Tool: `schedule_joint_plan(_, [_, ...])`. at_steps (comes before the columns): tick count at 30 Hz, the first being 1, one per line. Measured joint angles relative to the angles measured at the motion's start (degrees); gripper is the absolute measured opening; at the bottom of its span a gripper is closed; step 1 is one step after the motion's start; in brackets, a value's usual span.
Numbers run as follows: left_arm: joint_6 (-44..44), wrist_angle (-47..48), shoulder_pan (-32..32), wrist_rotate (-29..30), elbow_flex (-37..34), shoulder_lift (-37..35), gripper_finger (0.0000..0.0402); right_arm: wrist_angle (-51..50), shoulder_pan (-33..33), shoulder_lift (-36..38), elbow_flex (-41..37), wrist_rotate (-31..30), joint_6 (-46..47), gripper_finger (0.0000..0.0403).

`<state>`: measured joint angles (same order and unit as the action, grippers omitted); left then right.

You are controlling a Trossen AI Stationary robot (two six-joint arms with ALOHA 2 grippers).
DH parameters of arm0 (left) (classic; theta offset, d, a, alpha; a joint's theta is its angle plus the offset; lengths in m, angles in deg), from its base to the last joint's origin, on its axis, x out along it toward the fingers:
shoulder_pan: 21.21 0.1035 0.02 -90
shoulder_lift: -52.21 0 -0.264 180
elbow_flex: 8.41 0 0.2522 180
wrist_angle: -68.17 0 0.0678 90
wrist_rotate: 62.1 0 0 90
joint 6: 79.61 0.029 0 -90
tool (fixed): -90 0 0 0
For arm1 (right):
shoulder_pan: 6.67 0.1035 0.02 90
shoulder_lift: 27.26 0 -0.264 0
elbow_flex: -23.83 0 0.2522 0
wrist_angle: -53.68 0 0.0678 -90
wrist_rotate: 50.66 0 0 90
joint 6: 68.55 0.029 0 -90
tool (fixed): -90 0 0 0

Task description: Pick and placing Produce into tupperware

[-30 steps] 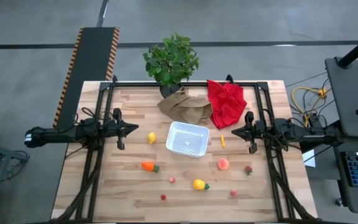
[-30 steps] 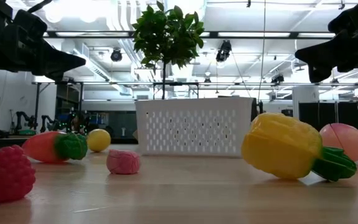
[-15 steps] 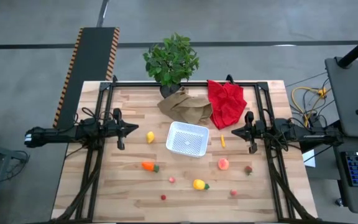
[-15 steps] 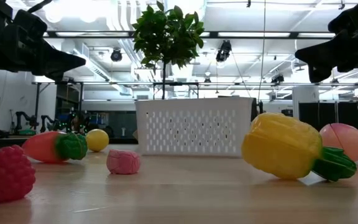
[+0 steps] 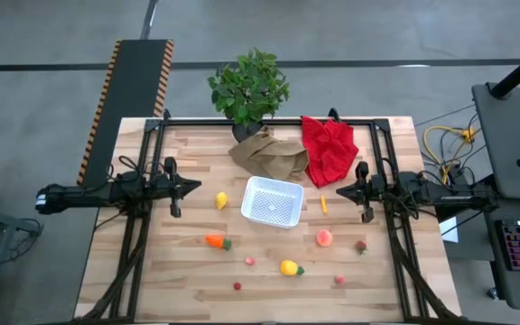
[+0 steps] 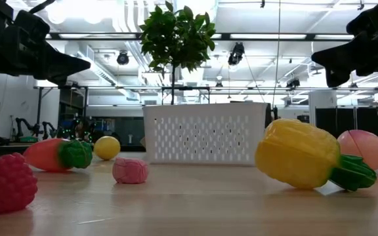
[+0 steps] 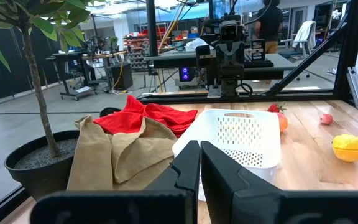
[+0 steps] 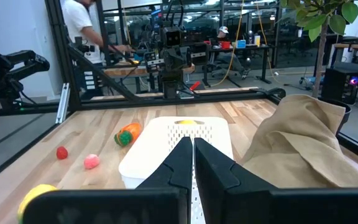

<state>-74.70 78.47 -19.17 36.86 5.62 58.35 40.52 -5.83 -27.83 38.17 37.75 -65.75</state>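
Nine toy produce pieces (image 5: 289, 267) surround one empty tupperware (image 5: 273, 201); left gripper (image 5: 196, 188) and right gripper (image 5: 341, 192) hover closed, empty; smallest pieces' kinds unclear.

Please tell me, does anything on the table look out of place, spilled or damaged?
Nothing looks damaged. The small toy fruits and vegetables, like the orange carrot and the yellow lemon, lie scattered on the wooden table around the empty white plastic container. The brown cloth is crumpled.
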Motion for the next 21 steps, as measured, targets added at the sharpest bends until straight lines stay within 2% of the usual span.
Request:
schedule_joint_plan(4, [0.0, 0.0, 0.0, 0.0, 0.0, 0.0, 0.0, 0.0, 0.0, 0.0, 0.0, 0.0, -1.6, 0.0009])
schedule_joint_plan(10, [0.0, 0.0, 0.0, 0.0, 0.0, 0.0, 0.0, 0.0, 0.0, 0.0, 0.0, 0.0, 1.5, 0.0009])
schedule_joint_plan(21, [0.0, 0.0, 0.0, 0.0, 0.0, 0.0, 0.0, 1.7, 0.0, 0.0, 0.0, 0.0, 1.7, 0.0009])
